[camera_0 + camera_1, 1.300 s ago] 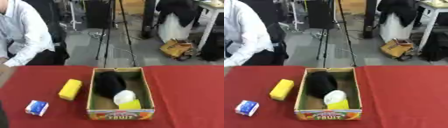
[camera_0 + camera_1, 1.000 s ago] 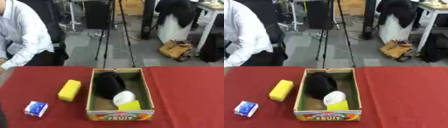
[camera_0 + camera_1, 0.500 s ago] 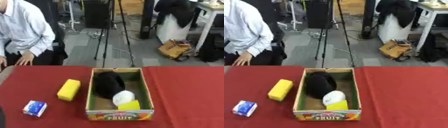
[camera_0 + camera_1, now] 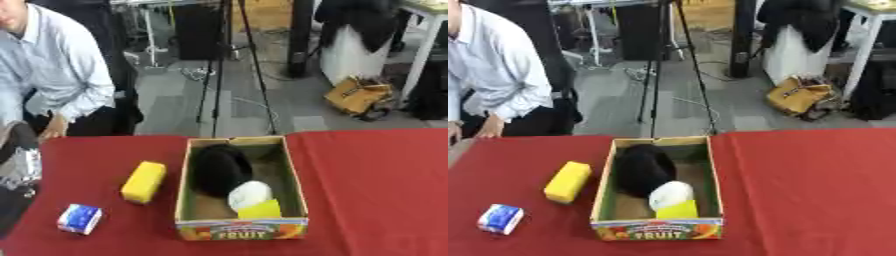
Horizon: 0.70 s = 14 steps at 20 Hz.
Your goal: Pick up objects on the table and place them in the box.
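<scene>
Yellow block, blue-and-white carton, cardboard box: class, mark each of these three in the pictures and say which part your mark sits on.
yellow block (image 4: 568, 181), right eye view, middle of its top face.
blue-and-white carton (image 4: 501, 219), right eye view, centre of its upper side.
cardboard box (image 4: 658, 230), right eye view, printed front wall.

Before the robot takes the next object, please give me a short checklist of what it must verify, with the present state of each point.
1. Block lies free on the table, left of the box: ok.
2. Carton lies free near the front left: ok.
3. Box open on top: ok.
4. Room in the box beside the black thing, white thing and yellow thing: ok, bare floor on its right side.
5. A hand ready over an object: not ok; only the left arm shows, at the left edge.
</scene>
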Each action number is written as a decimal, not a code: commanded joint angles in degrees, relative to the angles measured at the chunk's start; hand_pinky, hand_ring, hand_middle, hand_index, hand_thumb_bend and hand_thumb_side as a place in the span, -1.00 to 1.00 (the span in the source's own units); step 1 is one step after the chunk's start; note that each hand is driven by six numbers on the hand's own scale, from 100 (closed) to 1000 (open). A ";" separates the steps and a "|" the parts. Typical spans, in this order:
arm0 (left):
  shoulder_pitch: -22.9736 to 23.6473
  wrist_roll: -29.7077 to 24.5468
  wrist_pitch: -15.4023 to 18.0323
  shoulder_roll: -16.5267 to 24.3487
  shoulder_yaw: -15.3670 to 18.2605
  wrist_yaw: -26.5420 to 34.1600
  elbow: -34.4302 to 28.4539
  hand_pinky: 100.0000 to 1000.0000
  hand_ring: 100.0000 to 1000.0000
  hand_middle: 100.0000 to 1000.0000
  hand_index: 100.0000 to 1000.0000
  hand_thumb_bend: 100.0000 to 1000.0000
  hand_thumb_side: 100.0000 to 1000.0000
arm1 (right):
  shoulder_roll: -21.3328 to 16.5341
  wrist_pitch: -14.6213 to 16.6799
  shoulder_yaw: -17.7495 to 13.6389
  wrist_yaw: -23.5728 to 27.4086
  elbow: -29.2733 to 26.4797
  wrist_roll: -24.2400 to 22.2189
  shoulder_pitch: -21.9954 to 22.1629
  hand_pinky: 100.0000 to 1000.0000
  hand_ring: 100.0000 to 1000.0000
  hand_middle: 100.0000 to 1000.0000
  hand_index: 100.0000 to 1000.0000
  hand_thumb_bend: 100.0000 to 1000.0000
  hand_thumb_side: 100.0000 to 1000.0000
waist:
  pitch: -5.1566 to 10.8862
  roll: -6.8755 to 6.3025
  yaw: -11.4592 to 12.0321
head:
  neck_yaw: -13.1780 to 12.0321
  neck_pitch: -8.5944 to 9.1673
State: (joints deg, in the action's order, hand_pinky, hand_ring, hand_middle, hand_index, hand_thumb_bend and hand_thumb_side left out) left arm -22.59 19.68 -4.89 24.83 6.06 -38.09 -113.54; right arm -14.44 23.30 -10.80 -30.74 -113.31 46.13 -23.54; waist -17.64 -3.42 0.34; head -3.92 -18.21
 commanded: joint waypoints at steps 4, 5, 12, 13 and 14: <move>-0.28 -7.14 -5.25 6.39 -1.26 -2.80 1.99 1.00 1.00 1.00 1.00 -1.00 0.45 | -1.60 0.27 -0.05 -0.38 -1.28 0.65 0.00 0.52 0.56 0.38 0.47 -1.00 1.00 | 1.76 -0.48 -0.03 | -1.15 -0.77; -0.40 -8.68 -5.39 7.23 -1.61 -3.01 3.06 1.00 1.00 1.00 1.00 -1.00 0.45 | -1.57 0.24 0.01 -0.36 -1.28 0.59 0.01 0.52 0.56 0.38 0.47 -1.00 1.00 | 1.85 -0.55 -0.06 | -1.30 -0.79; -2.14 -22.28 -4.81 11.64 -3.28 -4.31 9.85 1.00 1.00 1.00 1.00 -1.00 0.50 | -1.48 -0.17 0.10 -0.18 -1.28 0.48 0.37 0.53 0.56 0.37 0.46 -1.00 1.00 | 2.28 -1.04 -0.12 | -1.87 -1.05; -2.83 -24.03 -5.12 12.16 -3.60 -4.12 11.04 1.00 1.00 1.00 1.00 -1.00 0.50 | -1.46 -0.21 0.18 -0.15 -1.28 0.42 0.42 0.53 0.56 0.37 0.46 -1.00 1.00 | 2.38 -1.12 -0.08 | -1.91 -1.11; -3.42 -25.18 -5.35 12.49 -3.80 -3.75 11.94 1.00 1.00 1.00 1.00 -1.00 0.50 | -1.44 -0.22 0.23 -0.13 -1.28 0.36 0.46 0.53 0.56 0.37 0.46 -1.00 1.00 | 2.45 -1.17 -0.05 | -1.93 -1.15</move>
State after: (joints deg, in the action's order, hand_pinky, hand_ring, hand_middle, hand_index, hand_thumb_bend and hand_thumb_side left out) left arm -25.15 -3.50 -10.09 34.65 2.12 -41.89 -102.16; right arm -14.77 22.67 -10.73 -30.75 -113.31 45.88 -22.65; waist -16.48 -4.68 0.16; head -5.64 -18.97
